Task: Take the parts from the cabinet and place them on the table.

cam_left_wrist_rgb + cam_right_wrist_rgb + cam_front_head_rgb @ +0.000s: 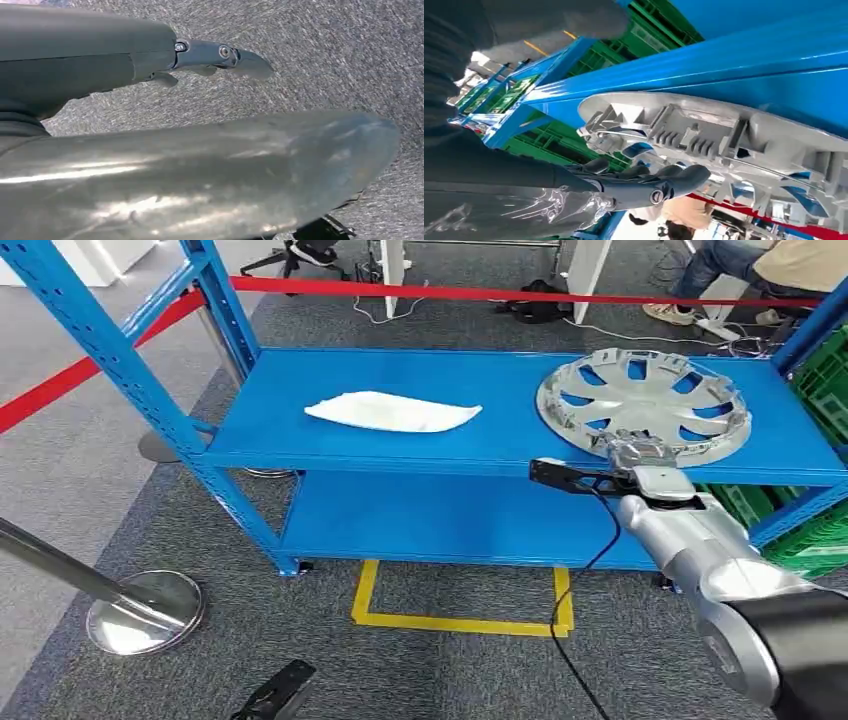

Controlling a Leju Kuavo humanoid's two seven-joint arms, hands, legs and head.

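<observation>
A silver wheel cover (645, 400) lies flat at the right end of the blue cabinet's upper shelf (400, 455). A white, flat, elongated part (392, 412) lies near the shelf's middle. My right hand (640, 455) is at the wheel cover's near rim. In the right wrist view the dark fingers (649, 182) reach along the ribbed side of the wheel cover (704, 130), the thumb stands well apart, and nothing is gripped. My left hand (125, 150) hangs over grey carpet with a finger (225, 54) stretched out, holding nothing.
Green crates (825, 390) stand right of the cabinet. A red barrier tape (500, 292) runs behind it, and a chrome stanchion base (145, 612) stands at front left. Yellow floor tape (460, 620) marks the spot before the cabinet. A person's legs (720, 280) show at the back right.
</observation>
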